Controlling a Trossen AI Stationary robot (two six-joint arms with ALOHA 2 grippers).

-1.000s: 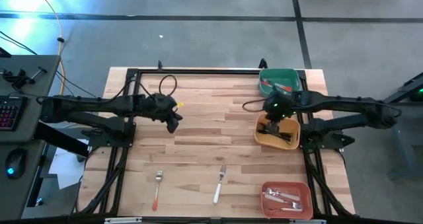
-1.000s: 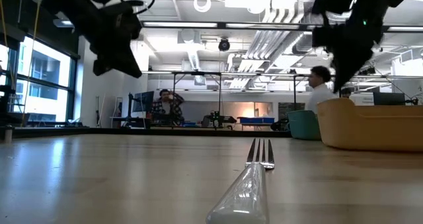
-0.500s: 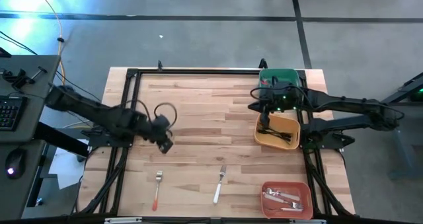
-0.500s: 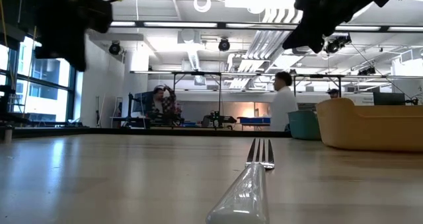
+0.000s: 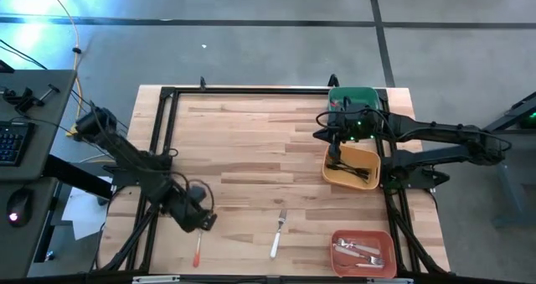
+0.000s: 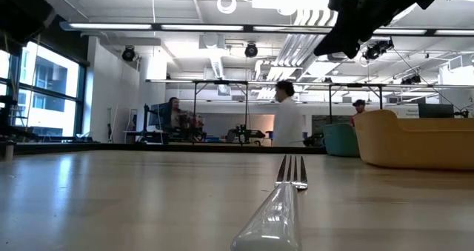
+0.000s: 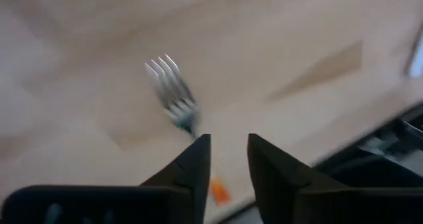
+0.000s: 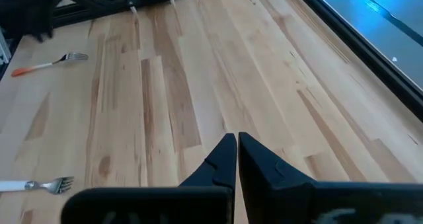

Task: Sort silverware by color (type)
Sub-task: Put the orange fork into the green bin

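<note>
Wooden table (image 5: 251, 142) carries a yellow bin (image 5: 353, 167) of black-handled pieces at the right, a green bin (image 5: 352, 100) beyond it and a red bin (image 5: 363, 250) at the near right. Left gripper (image 5: 198, 219), jaws slightly apart and empty, hangs over the orange fork (image 5: 198, 249). Right gripper (image 5: 332, 133), jaws together, holds nothing beside the yellow bin. White fork (image 5: 277, 235) lies near centre.

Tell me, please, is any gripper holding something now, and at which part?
Nothing is held. The left gripper is open above the red fork, not touching it. The right gripper is shut and empty, by the yellow bin.
</note>
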